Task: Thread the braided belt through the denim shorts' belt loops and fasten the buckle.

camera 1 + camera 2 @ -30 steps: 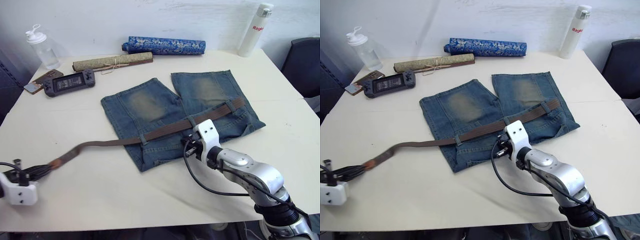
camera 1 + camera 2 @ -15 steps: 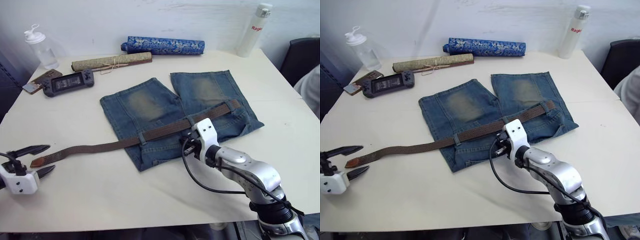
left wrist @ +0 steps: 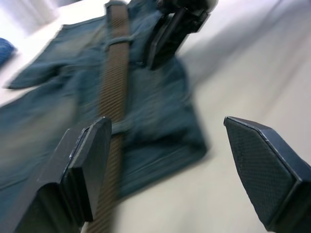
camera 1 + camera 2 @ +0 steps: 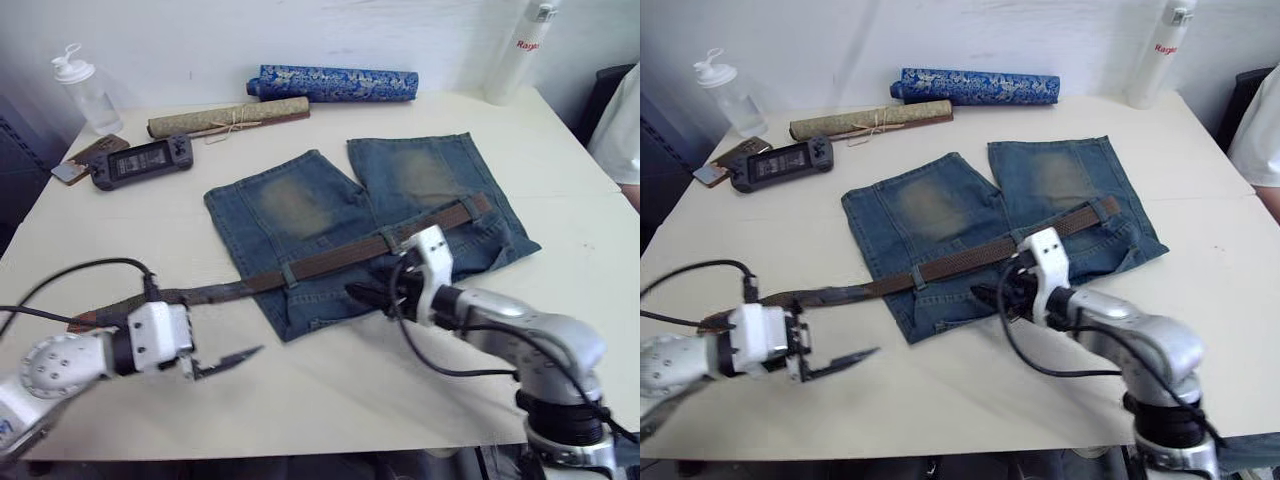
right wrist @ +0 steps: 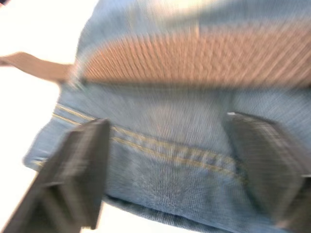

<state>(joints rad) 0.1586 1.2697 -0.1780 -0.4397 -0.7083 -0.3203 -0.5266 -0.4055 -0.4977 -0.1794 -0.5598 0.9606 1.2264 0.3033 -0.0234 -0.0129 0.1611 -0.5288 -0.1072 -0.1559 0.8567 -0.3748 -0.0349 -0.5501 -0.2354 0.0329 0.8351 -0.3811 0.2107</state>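
left tool fingers spread, holding nothing, over bare bench | braided belt tail just beyond it, strap running on through belt loops of denim shorts | right tool low over the shorts' waistband, just beside the belt; finger gap unclear
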